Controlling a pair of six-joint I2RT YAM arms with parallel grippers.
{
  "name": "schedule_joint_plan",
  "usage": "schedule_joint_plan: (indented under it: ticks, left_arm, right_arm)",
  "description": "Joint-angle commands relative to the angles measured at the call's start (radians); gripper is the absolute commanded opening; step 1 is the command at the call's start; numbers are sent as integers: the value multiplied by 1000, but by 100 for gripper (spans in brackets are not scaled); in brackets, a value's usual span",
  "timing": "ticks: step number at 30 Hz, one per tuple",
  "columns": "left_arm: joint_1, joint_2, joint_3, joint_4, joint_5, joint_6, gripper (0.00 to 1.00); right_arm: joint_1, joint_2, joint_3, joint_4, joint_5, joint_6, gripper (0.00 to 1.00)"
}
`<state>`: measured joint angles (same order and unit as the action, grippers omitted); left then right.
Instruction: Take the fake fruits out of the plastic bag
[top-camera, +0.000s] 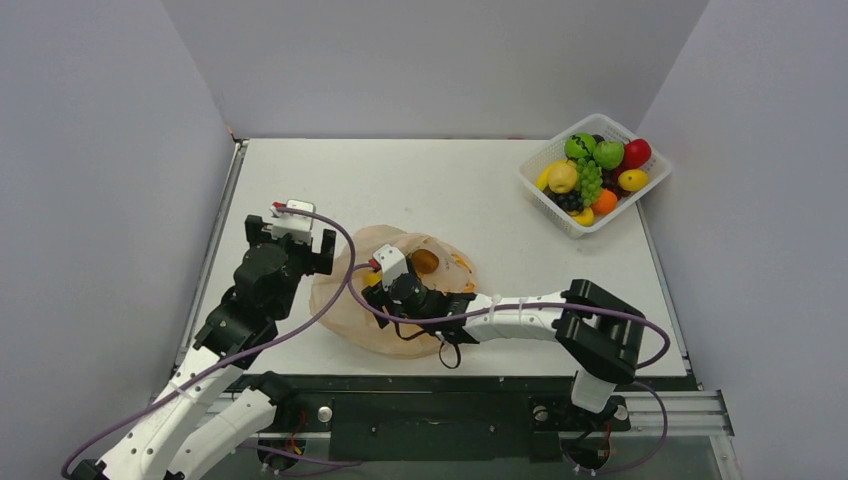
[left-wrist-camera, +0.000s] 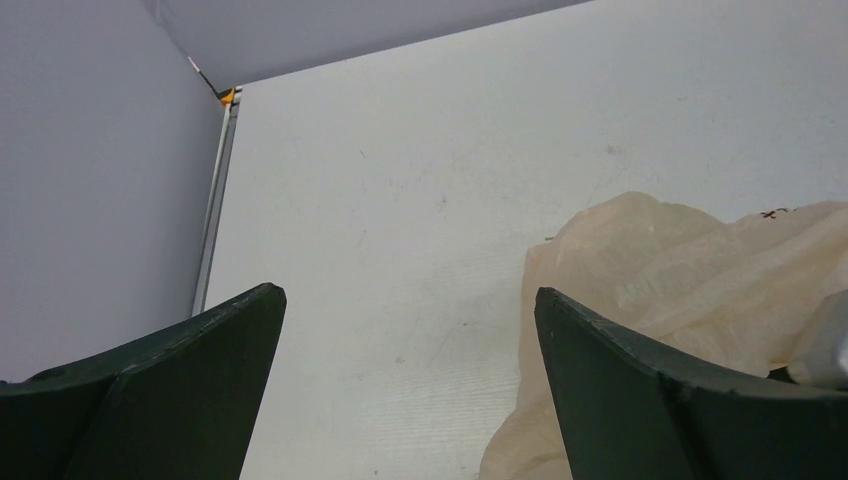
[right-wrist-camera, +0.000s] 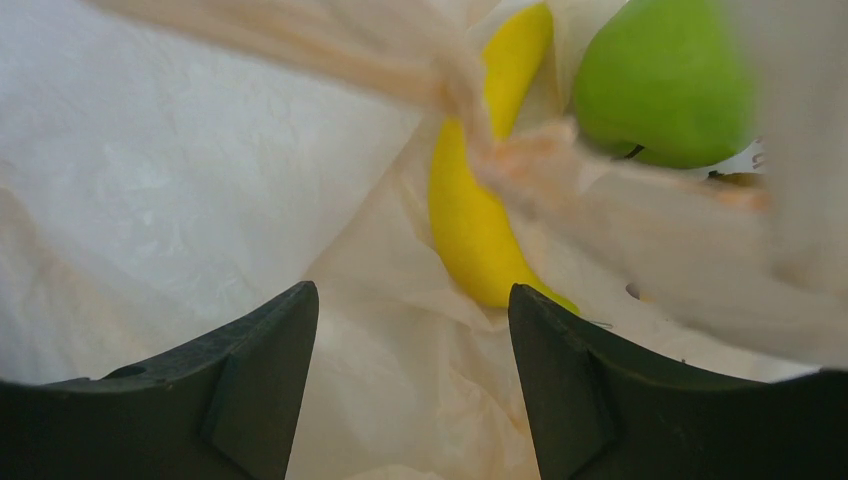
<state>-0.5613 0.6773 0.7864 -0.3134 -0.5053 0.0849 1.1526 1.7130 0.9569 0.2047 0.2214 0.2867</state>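
Note:
The peach-orange plastic bag (top-camera: 400, 310) lies crumpled at the table's near middle. My right gripper (top-camera: 385, 290) is open and reaches inside its mouth. In the right wrist view the open right gripper (right-wrist-camera: 412, 300) hovers over bag film (right-wrist-camera: 200, 180), with a yellow banana (right-wrist-camera: 475, 220) just ahead by the right finger and a green apple (right-wrist-camera: 665, 85) beyond it, behind a twisted bag strap. A brownish fruit (top-camera: 425, 261) shows through the bag. My left gripper (top-camera: 295, 240) is open and empty over bare table, just left of the bag (left-wrist-camera: 680, 260).
A white lattice basket (top-camera: 545, 198) full of other toy fruits stands at the back right corner. Grey walls close in the table on the left, back and right. A purple cable loops from each arm across the bag area.

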Motion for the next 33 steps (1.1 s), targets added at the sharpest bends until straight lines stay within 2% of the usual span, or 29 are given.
schedule_joint_plan:
  ticks: [1, 10, 15, 23, 29, 33]
  left_arm:
    - [0, -30, -15, 75, -41, 13, 96]
    - [1, -15, -13, 77, -19, 15, 96]
    - [3, -8, -13, 79, -13, 12, 96]
    - [3, -6, -13, 80, -10, 12, 96]
    - [3, -1, -13, 78, -4, 10, 96]
    - [3, -2, -14, 78, -3, 10, 96]
  right_arm:
    - [-7, 72, 76, 18, 53, -44, 65]
    - [-10, 185, 169, 0, 153, -97, 68]
    - [-23, 238, 200, 2, 136, -97, 68]
    - [-36, 286, 225, -2, 95, -95, 58]
    - [-44, 312, 254, -26, 62, -93, 56]
    - [-42, 296, 254, -34, 58, -94, 44]
